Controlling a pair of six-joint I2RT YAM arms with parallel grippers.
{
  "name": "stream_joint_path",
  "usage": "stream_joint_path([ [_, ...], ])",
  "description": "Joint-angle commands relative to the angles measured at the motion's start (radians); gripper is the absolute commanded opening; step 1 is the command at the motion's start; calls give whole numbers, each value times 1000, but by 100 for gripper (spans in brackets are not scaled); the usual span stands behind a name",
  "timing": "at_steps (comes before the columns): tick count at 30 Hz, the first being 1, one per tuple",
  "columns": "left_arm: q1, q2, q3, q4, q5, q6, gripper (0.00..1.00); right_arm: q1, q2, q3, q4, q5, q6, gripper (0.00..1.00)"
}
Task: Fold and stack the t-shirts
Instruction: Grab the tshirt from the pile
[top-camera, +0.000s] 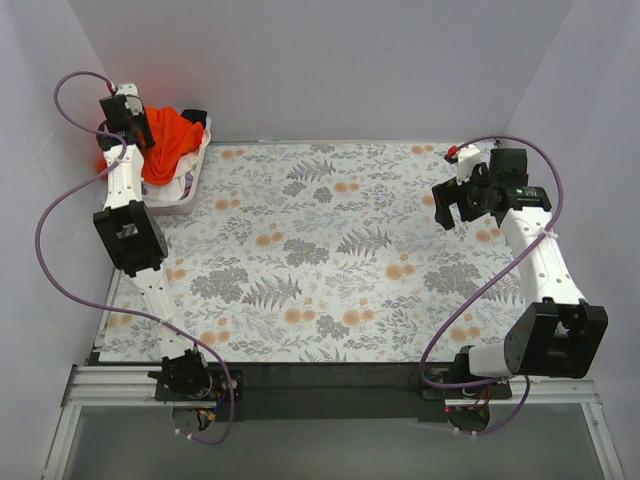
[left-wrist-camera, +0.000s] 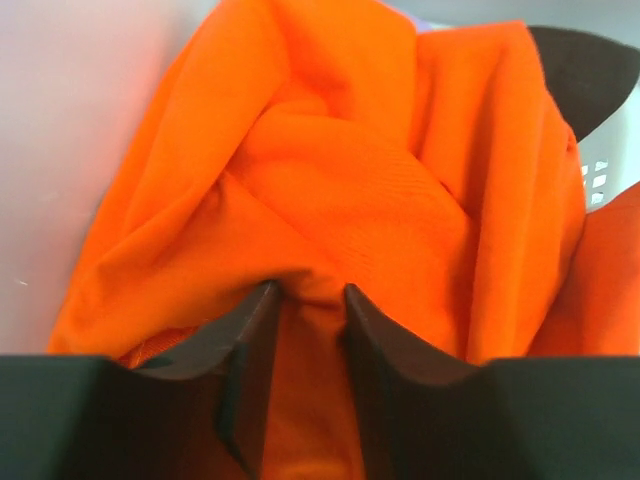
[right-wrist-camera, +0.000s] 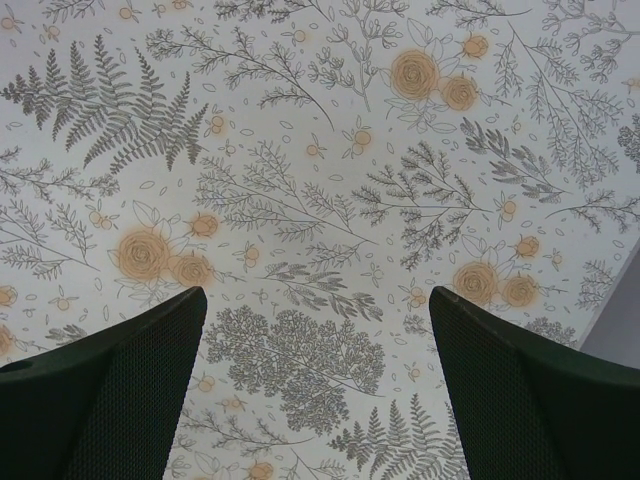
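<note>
The bright orange-red cloth t-shirt (top-camera: 172, 140) lies crumpled, showing no clear long axis, in the white plastic basket (top-camera: 192, 203) at the far left corner. It is directly under the left gripper (left-wrist-camera: 308, 295), whose jaws pinch a ridge of it. The right gripper (right-wrist-camera: 315, 292), jaws spread wide, hangs well apart over the grey-and-orange floral tablecloth (top-camera: 330, 250). Only the left wrist view shows the pinch; only the top view places the basket.

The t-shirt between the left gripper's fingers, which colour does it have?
The t-shirt is plain bright orange-red. The left wrist view shows it best.
</note>
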Motion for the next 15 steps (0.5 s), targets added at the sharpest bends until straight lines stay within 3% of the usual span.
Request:
stream_joint_path([
  [1,6,-2,2,10,-22,-36,24,0,-3,70,-25,22,-28,98],
  [4,11,-16,17,27,0,-82,5,0,-4,87,-43,22,-31,98],
  [6,11,-45,23,53,38,-95,0,0,-9,93,-50,21,-32,98],
  [15,15,-277,46,298,150,-95,0,0,-44,78,-53,-13,-36,98],
])
